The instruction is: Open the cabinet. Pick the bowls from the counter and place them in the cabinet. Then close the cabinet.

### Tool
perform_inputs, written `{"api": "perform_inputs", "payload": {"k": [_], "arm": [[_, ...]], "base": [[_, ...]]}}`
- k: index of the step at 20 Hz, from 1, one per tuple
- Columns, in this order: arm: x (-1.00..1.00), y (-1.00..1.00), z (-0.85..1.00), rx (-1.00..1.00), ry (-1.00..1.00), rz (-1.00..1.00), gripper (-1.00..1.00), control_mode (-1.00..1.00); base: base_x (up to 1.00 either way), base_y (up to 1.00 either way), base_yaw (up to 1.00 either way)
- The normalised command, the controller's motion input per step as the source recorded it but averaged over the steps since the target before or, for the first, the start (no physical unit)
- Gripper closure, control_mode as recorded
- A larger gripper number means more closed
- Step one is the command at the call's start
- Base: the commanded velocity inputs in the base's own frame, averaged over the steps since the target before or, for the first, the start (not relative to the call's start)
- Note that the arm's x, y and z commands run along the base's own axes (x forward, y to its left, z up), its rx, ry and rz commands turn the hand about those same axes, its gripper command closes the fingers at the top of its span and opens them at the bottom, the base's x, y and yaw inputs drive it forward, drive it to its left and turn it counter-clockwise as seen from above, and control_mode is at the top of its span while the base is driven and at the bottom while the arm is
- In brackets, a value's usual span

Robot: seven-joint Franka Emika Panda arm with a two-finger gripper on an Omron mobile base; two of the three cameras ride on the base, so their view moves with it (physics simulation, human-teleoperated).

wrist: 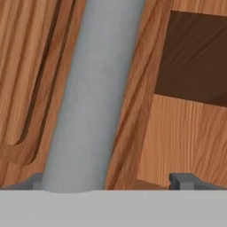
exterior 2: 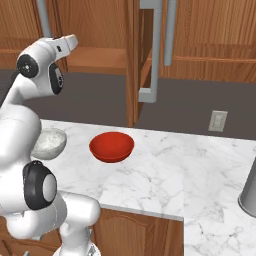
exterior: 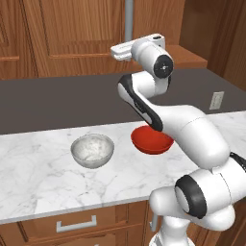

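Observation:
The cabinet [exterior: 72,33] hangs above the counter [exterior: 43,182]. Its left door looks shut, and its right door [exterior 2: 133,60] stands swung out, baring the wooden shelf [exterior 2: 97,60]. My gripper [wrist: 106,181] is open, raised in front of the left door's grey bar handle [wrist: 95,88], and the bar stands between the fingertips [wrist: 181,181], nearer the left one. The hand [exterior: 122,50] is up by that handle [exterior: 129,19]. The marble-look bowl [exterior: 92,150] and the red bowl [exterior 2: 112,146] sit side by side on the counter, below the arm.
Low drawers [exterior: 76,224] run under the counter's front edge. A wall outlet [exterior 2: 217,120] sits on the dark backsplash. A grey metal cylinder [exterior 2: 249,192] stands at the far right of the counter. The open door's handle [exterior 2: 155,50] juts out over the counter.

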Motion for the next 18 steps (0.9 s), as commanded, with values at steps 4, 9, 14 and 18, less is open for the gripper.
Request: {"api": "perform_inputs", "payload": {"k": [4,9,14,18], "arm": [[1.00,0.00,-0.08,0.00,0.00,0.00,-1.00,-1.00],[0.23,0.04,-0.01,0.00,-0.04,-0.03,1.00,-1.00],[-0.15,0.87,-0.25,0.00,-0.02,-0.23,1.00,-1.00],[0.03,1.00,-0.89,0.01,0.05,-0.30,1.00,-1.00]], "base": [[0.00,0.00,0.00],[0.00,0.00,0.00],[0.00,0.00,0.00],[0.00,0.00,0.00]]}}
